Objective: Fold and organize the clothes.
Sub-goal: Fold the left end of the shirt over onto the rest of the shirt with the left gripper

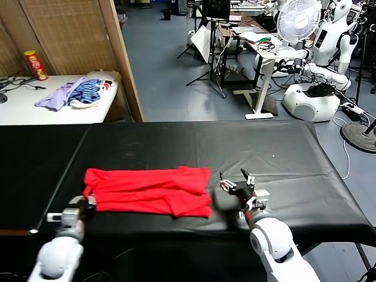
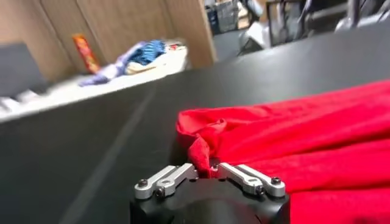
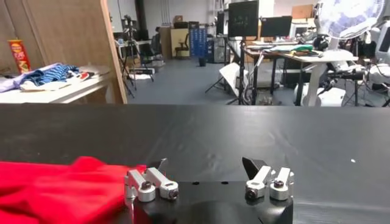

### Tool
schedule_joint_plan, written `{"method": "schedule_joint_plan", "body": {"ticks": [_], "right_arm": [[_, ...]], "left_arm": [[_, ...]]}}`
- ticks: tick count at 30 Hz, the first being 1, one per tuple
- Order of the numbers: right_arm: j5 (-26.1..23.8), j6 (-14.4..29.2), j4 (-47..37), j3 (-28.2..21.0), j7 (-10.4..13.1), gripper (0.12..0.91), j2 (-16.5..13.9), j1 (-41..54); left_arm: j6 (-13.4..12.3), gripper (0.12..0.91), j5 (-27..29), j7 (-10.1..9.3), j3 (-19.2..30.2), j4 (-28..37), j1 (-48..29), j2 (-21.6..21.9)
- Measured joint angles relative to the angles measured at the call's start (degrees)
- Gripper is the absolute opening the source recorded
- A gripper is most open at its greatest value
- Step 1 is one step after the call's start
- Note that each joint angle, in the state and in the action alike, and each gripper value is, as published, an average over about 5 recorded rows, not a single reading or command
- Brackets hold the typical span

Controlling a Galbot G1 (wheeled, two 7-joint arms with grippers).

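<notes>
Red T-shirt (image 1: 150, 191), folded flat near the black table's (image 1: 282, 153) front edge; left gripper (image 1: 86, 204) clamped on its left corner, right gripper (image 1: 239, 184) spread apart beside its right edge.

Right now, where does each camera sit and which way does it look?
Head view: high on the robot, looking down at the black table, red T-shirt and both arms.
Left wrist view: behind the left tool, shut on the T-shirt's bunched corner.
Right wrist view: behind the open right tool, low above the table, beside the T-shirt's edge.
Shared: all three show the T-shirt and the white side table behind.
</notes>
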Motion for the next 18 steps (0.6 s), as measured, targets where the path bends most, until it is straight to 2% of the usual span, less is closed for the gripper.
{"method": "schedule_joint_plan", "body": {"ticks": [3, 6, 13, 18], "right_arm": [[-0.4, -0.1, 0.5, -0.2, 0.0, 0.798, 0.5, -0.5], [-0.9, -0.3, 0.9, -0.3, 0.1, 0.798, 0.8, -1.0], [-1.4, -0.8, 1.9, 0.7, 0.6, 0.798, 0.5, -2.2], [-1.5, -0.9, 2.2, 1.8, 0.6, 0.798, 0.3, -3.0]], "left_arm": [[0.7, 0.159, -1.4, -0.85, -0.9, -1.2, 0.8, 3.1], [2.8, 0.159, -4.8, -1.62, -0.1, -4.2, 1.1, 3.5], [8.1, 0.159, -14.9, -3.83, 8.3, -14.0, -1.0, -2.2], [10.5, 0.159, -21.8, -5.6, 15.3, -16.6, -3.8, -6.8]]}}
